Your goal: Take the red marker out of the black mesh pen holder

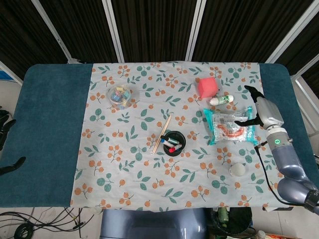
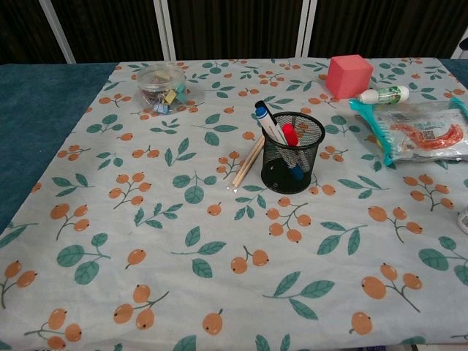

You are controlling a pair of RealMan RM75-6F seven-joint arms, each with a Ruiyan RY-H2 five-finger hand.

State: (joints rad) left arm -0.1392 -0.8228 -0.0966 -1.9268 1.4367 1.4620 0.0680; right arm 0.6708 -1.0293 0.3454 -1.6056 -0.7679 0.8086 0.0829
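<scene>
The black mesh pen holder [image 1: 174, 143] [image 2: 292, 153] stands upright near the middle of the floral cloth. In it leans a red marker [image 1: 172, 149] [image 2: 290, 134], beside blue-capped markers [image 2: 267, 121]. My right hand [image 1: 256, 107] hovers at the table's right side, over the right end of a snack packet and well right of the holder, its fingers spread around nothing. At the head view's far left edge, over the table's edge, my left hand [image 1: 6, 130] shows only as dark, spread fingers. Neither hand appears in the chest view.
Wooden sticks [image 1: 162, 133] lie against the holder's left side. A pink cube [image 1: 208, 86], a white bottle [image 1: 222, 100] and the snack packet [image 1: 229, 127] sit at the right. A clear jar of clips [image 1: 120, 96] stands back left, a white ball [image 1: 238, 169] front right.
</scene>
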